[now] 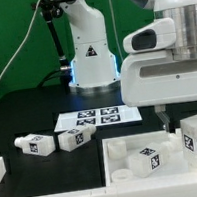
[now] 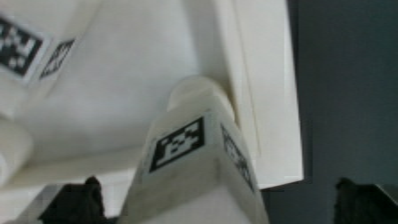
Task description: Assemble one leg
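open claw over a leg on the panel

the small stubby white plastic leg (image 2: 192,150) stands on the big flat white square panel with raised rim (image 1: 129,191), close to the rim, between the wide-apart fingertips (image 2: 71,203) of the two-finger claw (image 2: 217,205), which do not touch it. it carries a black-and-white square tag. another tagged leg (image 2: 22,45) lies further in on the panel; the thin white marker board (image 1: 94,117) lies beyond the panel.

Bright, even light from above washes the exterior view. The white panel (image 1: 132,140) nearly blows out, while the black table (image 1: 43,186) swallows shadows. A blue glow rings the arm's base (image 1: 90,52). The wrist view is soft and grainy — the tag on the leg (image 2: 192,150) smears, its flank shaded grey.
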